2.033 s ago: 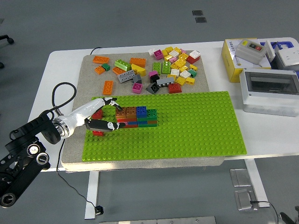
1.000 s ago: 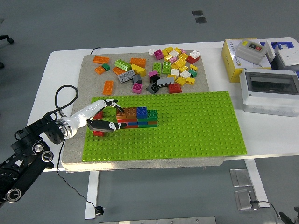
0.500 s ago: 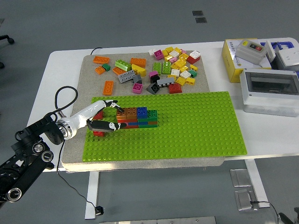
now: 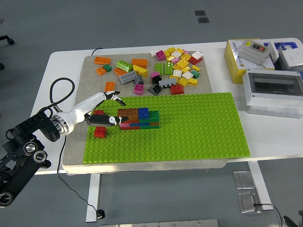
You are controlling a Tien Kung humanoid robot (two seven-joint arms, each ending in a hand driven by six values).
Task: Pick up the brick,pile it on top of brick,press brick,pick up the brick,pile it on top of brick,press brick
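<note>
Reaching in from 8 o'clock, the left hand (image 4: 105,108) hovers over the left end of the green baseplate (image 4: 199,127), fingers spread and loosely extended, nothing held; thumb lies low toward the brick stack (image 4: 139,118), index points up toward 1 o'clock. Right hand barely in view at the bottom right corner. The stack sits at the baseplate's 9 o'clock region: brown, blue and green bricks on top, red and darker layers beneath. A loose red brick (image 4: 100,131) lies at 7 o'clock of the hand, just off the stack. The spare pile (image 4: 165,68) is at 12 o'clock on the grey mat (image 4: 90,71). Risks, judged: thumb is close to the stack's left end, so a sideways sweep could knock it askew; an off-centre press could leave the studs unseated; the cable (image 4: 59,92) might snag at the mat's edge.
</note>
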